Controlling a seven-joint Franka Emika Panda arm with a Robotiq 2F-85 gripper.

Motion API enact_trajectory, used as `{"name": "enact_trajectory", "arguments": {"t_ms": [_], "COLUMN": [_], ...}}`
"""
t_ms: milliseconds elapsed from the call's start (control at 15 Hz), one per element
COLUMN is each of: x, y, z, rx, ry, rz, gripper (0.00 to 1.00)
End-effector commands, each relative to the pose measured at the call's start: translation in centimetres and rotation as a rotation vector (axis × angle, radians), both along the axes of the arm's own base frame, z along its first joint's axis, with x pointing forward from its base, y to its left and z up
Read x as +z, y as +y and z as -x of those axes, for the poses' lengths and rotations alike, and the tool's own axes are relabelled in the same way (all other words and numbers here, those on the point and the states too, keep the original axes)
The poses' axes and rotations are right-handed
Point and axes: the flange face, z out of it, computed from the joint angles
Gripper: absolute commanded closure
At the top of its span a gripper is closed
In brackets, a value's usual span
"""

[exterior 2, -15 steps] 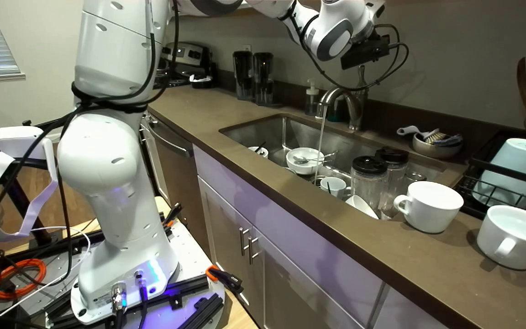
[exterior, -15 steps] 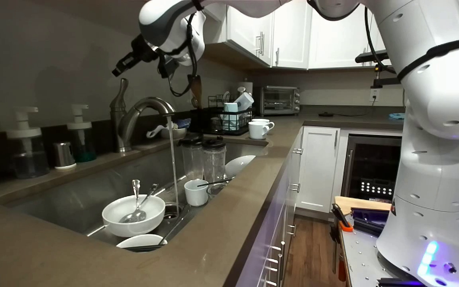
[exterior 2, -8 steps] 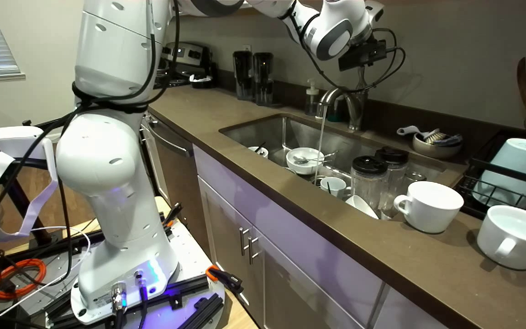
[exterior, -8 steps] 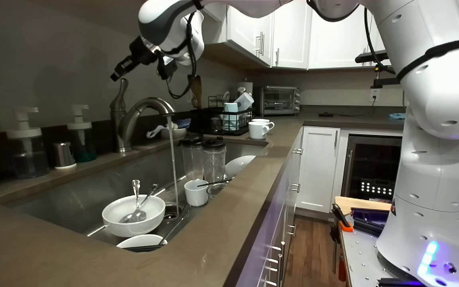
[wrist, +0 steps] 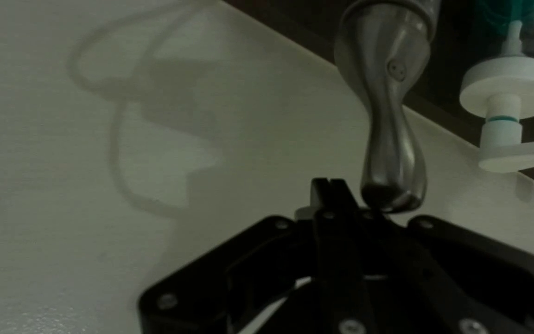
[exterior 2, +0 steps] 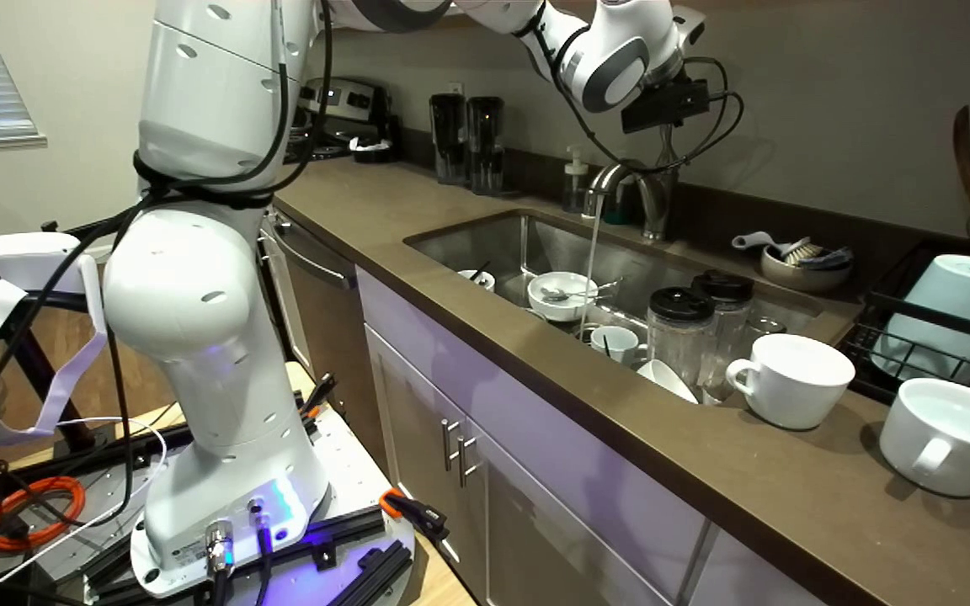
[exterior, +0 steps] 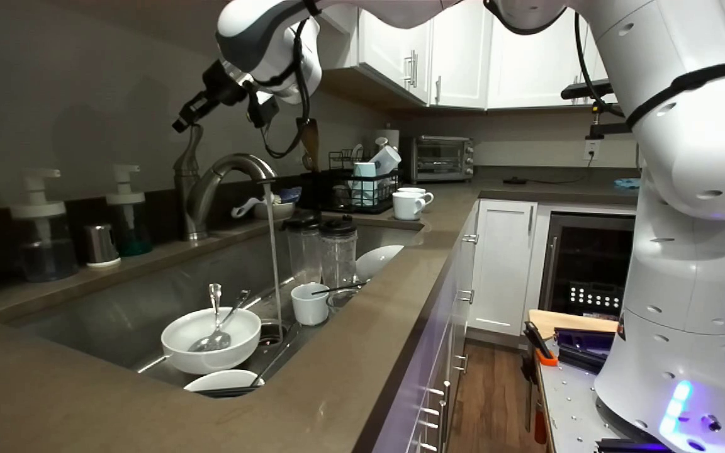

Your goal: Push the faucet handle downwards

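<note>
The faucet handle [exterior: 191,151] is a slim brushed-metal lever standing upright on the faucet body, behind the arched spout [exterior: 236,165]. Water runs from the spout. My gripper [exterior: 179,125] is at the handle's top end, pointing down and toward the wall. In the wrist view the gripper [wrist: 329,182] is shut and empty. The handle [wrist: 390,139] stands just right of its fingertips there, its end close to the right finger. I cannot tell if they touch. In an exterior view the handle [exterior 2: 667,147] is partly hidden by the wrist hardware, and the fingertips are hidden.
Soap pump bottles [exterior: 124,214] stand left of the faucet. The sink holds a white bowl [exterior: 211,343], a mug [exterior: 309,304] and lidded clear jars [exterior 2: 680,332]. White mugs [exterior 2: 791,380] and a black dish rack [exterior 2: 889,324] are on the counter. The wall is close behind the handle.
My gripper has moved slightly down and toward the wall, closer to the handle's top. It stays shut. The handle has not visibly moved and water still runs.
</note>
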Motion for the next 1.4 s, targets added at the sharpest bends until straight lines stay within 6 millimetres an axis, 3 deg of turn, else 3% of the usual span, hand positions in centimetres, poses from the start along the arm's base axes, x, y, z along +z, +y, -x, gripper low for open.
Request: {"name": "enact_trajectory", "arguments": {"t_ms": [0,533,1000,1333], "x": [-0.5,-1.3,-3.1,-1.5], "y": [-0.1,0.6,2.3,2.2], "z": [0.2,1.7,4.4,5.8], "rx": [0.003,-0.017,-0.037,-0.042], "ry": [0.020,0.029,-0.004,-0.045], "rz": [0.002,-0.017,0.001,0.030], "gripper": [0.95,0.95,0.95,0.95]}}
